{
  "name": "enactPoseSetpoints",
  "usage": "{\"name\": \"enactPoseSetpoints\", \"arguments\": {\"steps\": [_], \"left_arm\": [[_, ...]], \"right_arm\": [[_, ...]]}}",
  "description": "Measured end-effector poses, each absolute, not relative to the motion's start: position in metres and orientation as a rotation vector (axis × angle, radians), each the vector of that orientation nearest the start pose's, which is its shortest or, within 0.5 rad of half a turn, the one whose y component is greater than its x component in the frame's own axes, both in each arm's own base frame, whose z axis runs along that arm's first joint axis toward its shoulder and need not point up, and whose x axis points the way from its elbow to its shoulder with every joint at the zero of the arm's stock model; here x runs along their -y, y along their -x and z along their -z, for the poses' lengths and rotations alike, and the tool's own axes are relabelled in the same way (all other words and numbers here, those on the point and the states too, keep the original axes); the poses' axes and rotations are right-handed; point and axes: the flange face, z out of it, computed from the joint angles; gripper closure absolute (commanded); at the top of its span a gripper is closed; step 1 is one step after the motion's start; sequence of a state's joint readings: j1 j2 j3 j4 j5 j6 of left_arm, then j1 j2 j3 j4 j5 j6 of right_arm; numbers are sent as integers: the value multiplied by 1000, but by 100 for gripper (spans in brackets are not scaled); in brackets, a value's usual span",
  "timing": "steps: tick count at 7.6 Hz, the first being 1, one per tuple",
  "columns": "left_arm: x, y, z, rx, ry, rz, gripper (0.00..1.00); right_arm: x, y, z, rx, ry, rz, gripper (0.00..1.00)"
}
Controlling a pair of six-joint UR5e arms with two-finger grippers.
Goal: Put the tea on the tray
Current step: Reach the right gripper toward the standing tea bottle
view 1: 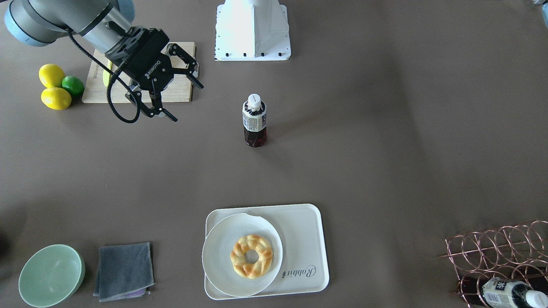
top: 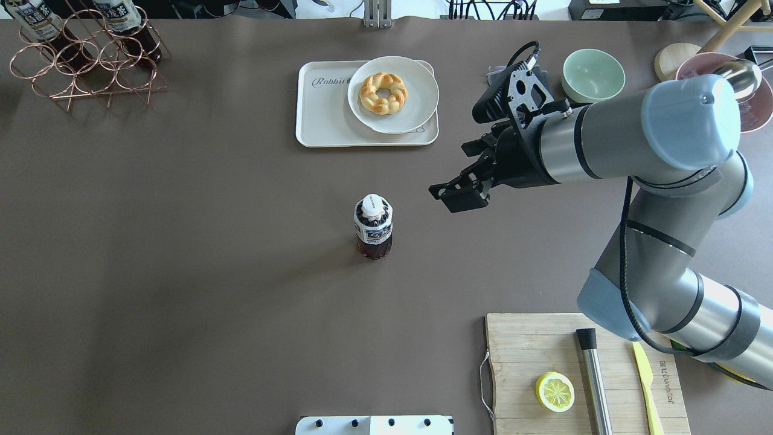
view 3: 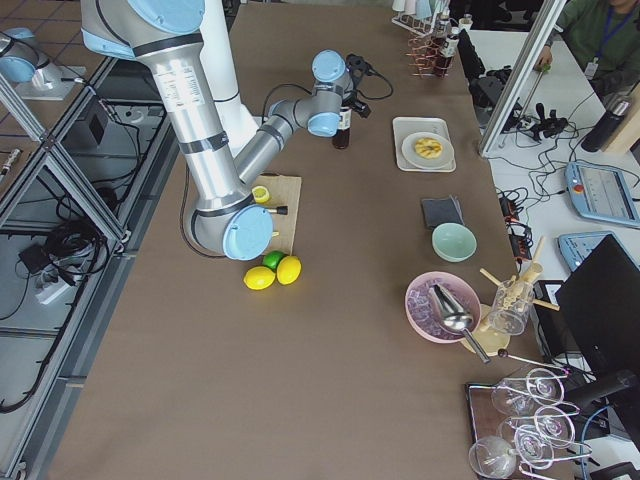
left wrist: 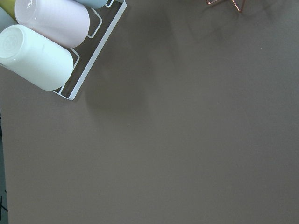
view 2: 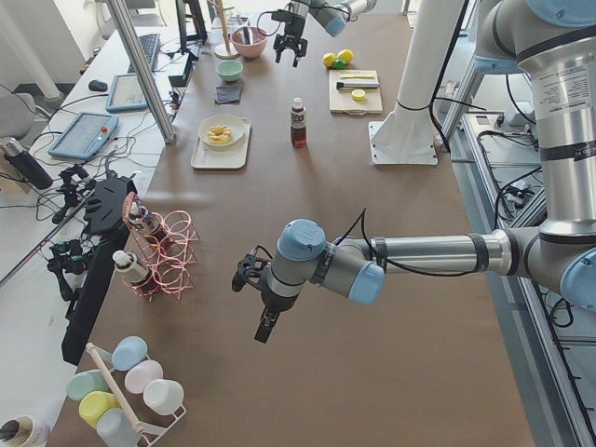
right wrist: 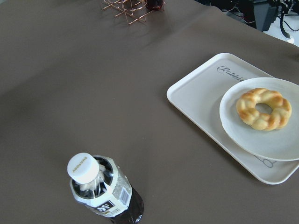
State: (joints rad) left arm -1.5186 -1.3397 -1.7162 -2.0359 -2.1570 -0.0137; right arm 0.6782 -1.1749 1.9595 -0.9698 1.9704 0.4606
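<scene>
In the front-facing view, the tea [view 1: 254, 121] was seen standing upright on the bare bench [view 1: 385, 149], well apart from the tray [view 1: 306, 239]. The right gripper [view 1: 185, 101] was held over the bench at the edge of the cutting board [view 1: 96, 94], its jaws spread wide and nothing grasped. A plate [view 1: 218, 265] with a doughnut [view 1: 251, 256] was carried on the tray, the side by the lettering being left bare.

In the overhead view, the right gripper was found pointed toward the tea, near it but apart.

In the left side view, the left gripper [view 2: 263, 331] was seen far down the bench; whether it was released or clenched could not be told.

In the right wrist view, tea and tray were both framed, apart.

The task was judged barely begun: the grasp, the carry and the setting-down on the tray's bare part were all left to be done.
</scene>
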Motion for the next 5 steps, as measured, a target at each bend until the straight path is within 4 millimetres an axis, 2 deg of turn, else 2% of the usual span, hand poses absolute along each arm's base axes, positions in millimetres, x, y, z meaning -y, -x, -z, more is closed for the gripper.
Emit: {"name": "enactPoseSetpoints", "arguments": {"steps": [3,4,5], "left_arm": [[416,51,-661,-665,-325,-155,0],[415,52,-662,-672,-324,-153,0],[414,53,-662,-674,-324,-151,0]], "right_arm": [[352,444,-165,1141,-941,598,2],[337,462,-161,1125,-964,580,2],[330,475,-158,1101,-987,558,2]]}}
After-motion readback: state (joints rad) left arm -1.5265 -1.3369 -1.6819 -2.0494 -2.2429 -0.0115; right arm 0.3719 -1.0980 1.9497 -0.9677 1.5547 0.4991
